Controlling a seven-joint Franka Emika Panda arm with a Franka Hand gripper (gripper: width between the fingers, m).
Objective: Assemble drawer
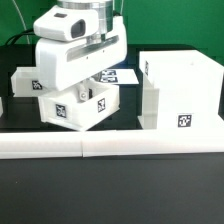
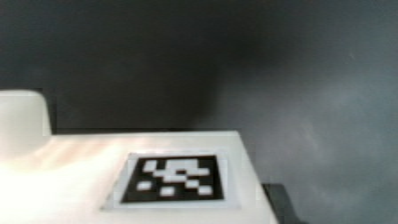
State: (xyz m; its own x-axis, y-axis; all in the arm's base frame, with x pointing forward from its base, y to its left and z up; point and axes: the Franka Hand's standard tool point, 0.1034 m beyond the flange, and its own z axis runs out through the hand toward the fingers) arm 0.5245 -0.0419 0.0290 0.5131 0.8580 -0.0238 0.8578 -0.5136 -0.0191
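In the exterior view my gripper [image 1: 88, 82] reaches down onto a small white drawer tray [image 1: 82, 106], which is tilted and shows two black-and-white tags. The jaws look shut on this tray. The tall white drawer shell [image 1: 180, 92], with a tag low on its front, stands at the exterior view's right, apart from the tray. A second small tray [image 1: 24, 80] lies at the exterior view's left. In the wrist view the held tray's white face [image 2: 71, 165] and its tag [image 2: 175, 178] fill the near part of the picture. One dark fingertip [image 2: 278, 203] shows beside the tray's edge.
A long low white border wall [image 1: 110, 146] runs across the front of the dark table. A flat white piece [image 1: 122, 75] lies behind the held tray. A rounded white part [image 2: 18, 115] shows at the edge of the wrist view.
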